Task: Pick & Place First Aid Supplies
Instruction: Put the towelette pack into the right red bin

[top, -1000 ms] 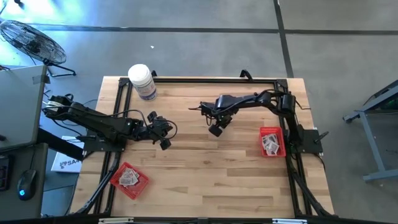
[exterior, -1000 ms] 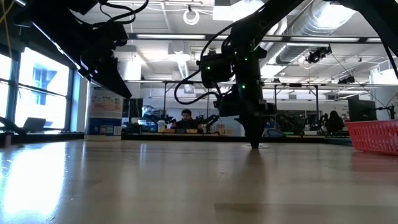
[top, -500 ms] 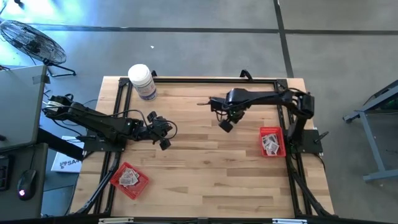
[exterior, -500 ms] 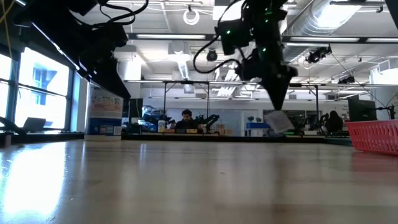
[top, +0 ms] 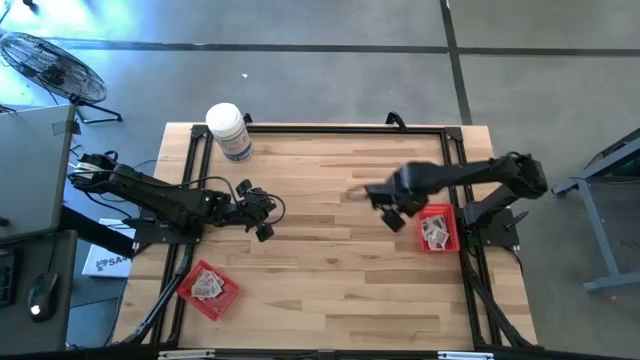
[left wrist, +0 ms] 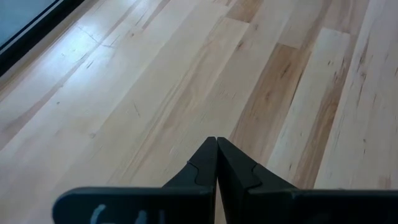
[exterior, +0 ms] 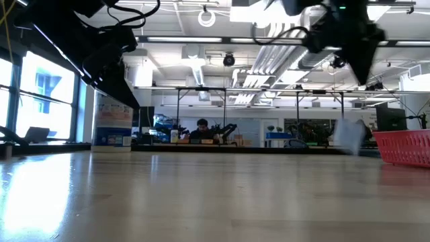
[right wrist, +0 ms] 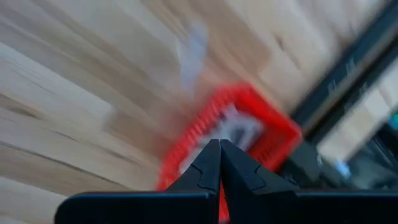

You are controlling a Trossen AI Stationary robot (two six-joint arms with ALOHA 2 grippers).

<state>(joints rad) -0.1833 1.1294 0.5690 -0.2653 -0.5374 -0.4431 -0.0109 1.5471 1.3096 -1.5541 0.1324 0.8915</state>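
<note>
In the right wrist view the red tray (right wrist: 239,140) and the pale packet (right wrist: 191,46) are smeared by blur, so the packets' print cannot be read. In the low view a whitish packet (exterior: 349,136) is only a smudge, and the same red tray (exterior: 405,146) is cut by the picture's edge. From above, the packets in the trays (top: 434,231) are too small to count.

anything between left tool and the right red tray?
High view: bare wood, then the right tool beside the right red tray. Left tool sits mid-table.
</note>
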